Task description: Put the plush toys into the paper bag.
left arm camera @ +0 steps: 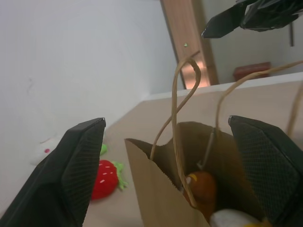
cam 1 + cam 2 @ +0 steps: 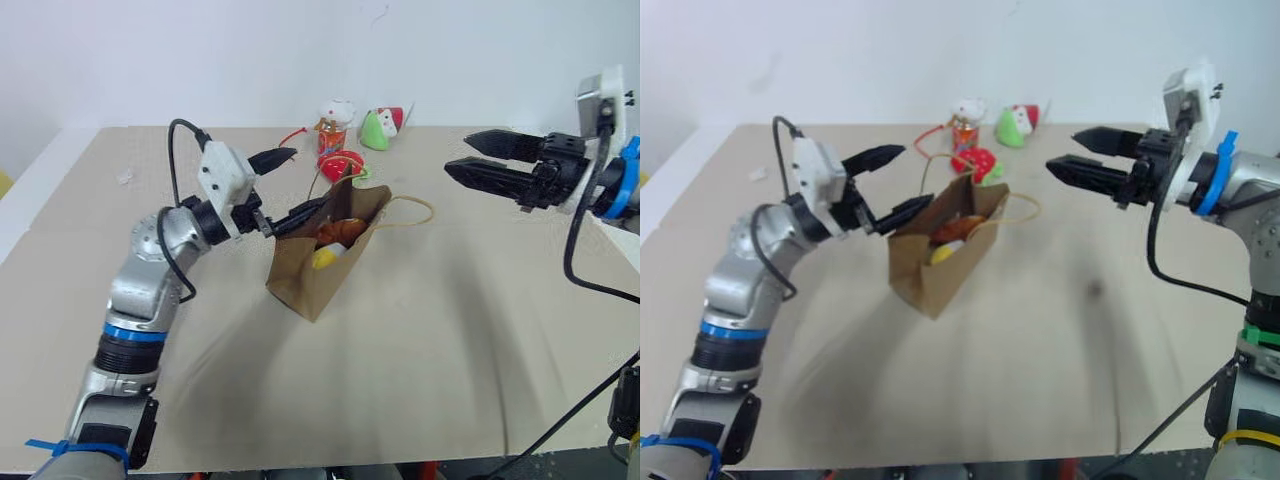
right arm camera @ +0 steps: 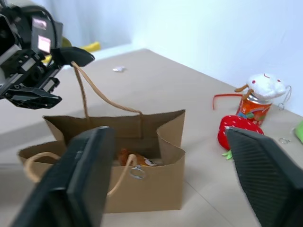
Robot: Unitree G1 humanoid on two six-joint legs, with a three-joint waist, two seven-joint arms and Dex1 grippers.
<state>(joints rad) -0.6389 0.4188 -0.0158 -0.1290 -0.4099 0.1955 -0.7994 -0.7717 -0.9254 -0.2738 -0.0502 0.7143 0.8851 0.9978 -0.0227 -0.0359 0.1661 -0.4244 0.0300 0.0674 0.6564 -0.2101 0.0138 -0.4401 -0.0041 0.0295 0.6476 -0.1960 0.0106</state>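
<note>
Black ribbed left tool [image 2: 283, 189] (spread) beside creased kraft paper bag [image 2: 300, 268].

Beige table [image 2: 480, 360] against a plain white wall [image 2: 300, 50]

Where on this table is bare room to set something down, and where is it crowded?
Free: the table nearer the robot than the paper bag, and between the bag and the right gripper. Crowded: the far edge behind the bag, with the strawberry plush, can and green plush.

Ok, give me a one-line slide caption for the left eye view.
Both toys sit in the paper bag; left gripper and right gripper open beside it.
</note>
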